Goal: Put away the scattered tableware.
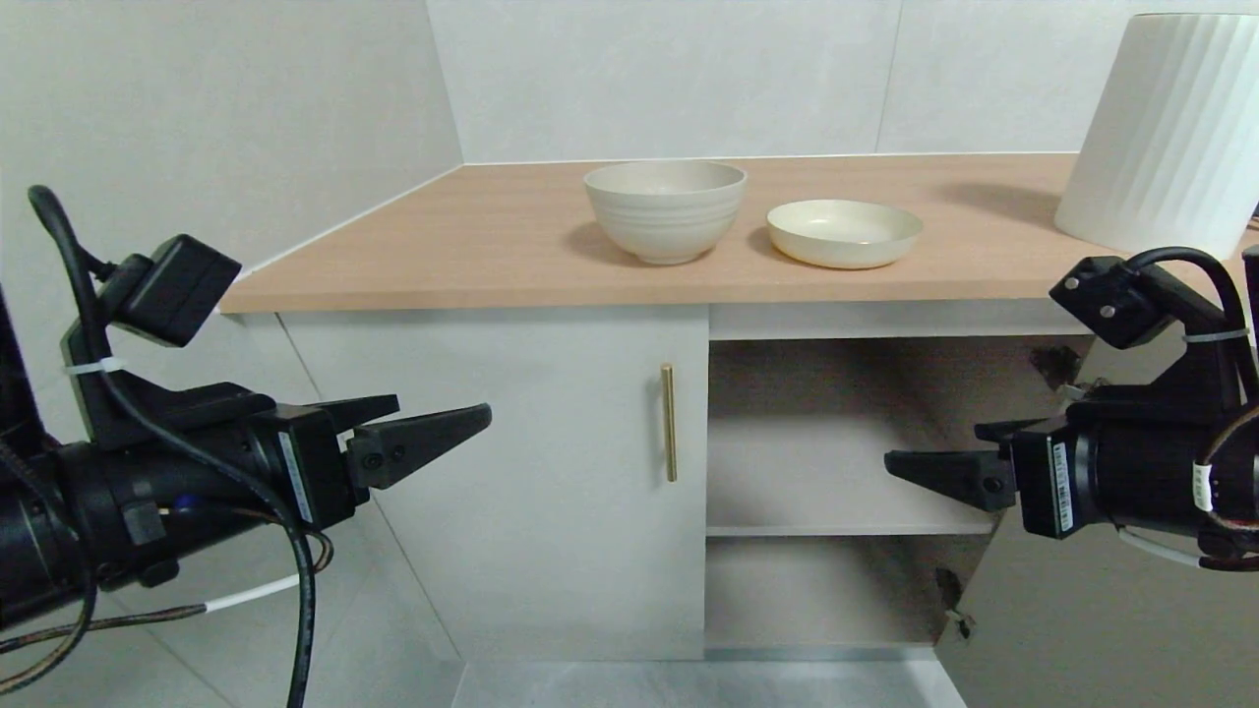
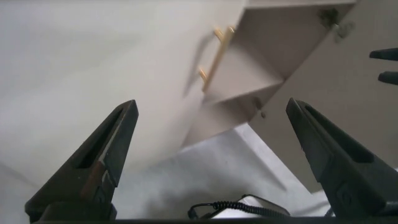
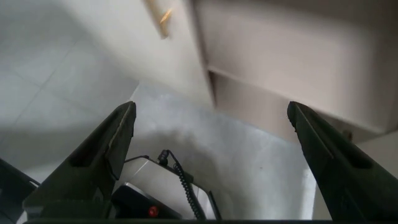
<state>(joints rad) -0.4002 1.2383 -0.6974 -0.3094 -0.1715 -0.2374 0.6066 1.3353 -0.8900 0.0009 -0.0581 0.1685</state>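
There is one low cabinet (image 1: pixel 492 472) with a pale front. Its left door is closed, its right door (image 1: pixel 1082 629) stands open, and behind the open door there are two compartments divided by one shelf (image 1: pixel 846 529). One white ribbed lamp shade (image 1: pixel 1170 128) stands at about 2 o'clock, at the far right end of the tabletop (image 1: pixel 472 246). There are two grippers. The left gripper (image 1: pixel 443 418) hangs at about 9 o'clock, in front of the closed door, and in the left wrist view its fingers (image 2: pixel 106 155) are spread wide (image 2: pixel 211 104). The right gripper (image 1: pixel 929 454) hangs at about 3 o'clock, before the open compartments, and its fingers (image 3: pixel 99 155) are also spread wide (image 3: pixel 211 106). The tableware counts two pieces: one deep cream bowl (image 1: pixel 665 210) at about 12 o'clock on the tabletop, and one shallow cream dish (image 1: pixel 844 233) just beside it toward 3 o'clock, not touching it. Both stand upright near the front edge. One thin brass handle (image 1: pixel 668 423) is fixed vertically on the closed door. The tabletop is light brown wood, running into a corner of pale tiled walls (image 1: pixel 669 69), and the floor (image 1: pixel 689 683) below is grey tile.
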